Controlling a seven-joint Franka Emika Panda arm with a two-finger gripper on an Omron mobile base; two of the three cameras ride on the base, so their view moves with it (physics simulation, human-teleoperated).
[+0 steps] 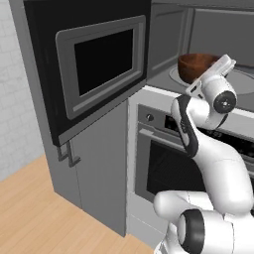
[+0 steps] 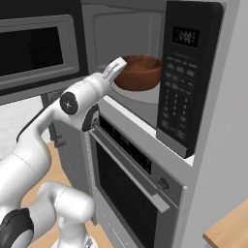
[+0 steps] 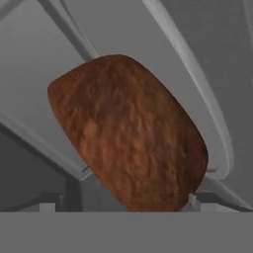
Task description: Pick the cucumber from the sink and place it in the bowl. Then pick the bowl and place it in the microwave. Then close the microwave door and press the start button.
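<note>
We've got the bowl sitting on the round turntable plate inside the microwave, and our gripper is right up against its near side with the jaws spread wide, nothing in them. The bowl lies straight ahead of the claw, deeper in the cavity. The microwave door hangs swung out to our left, well apart from the hand. Next, we reckon, comes backing out toward us, then reaching left for that door.
</note>
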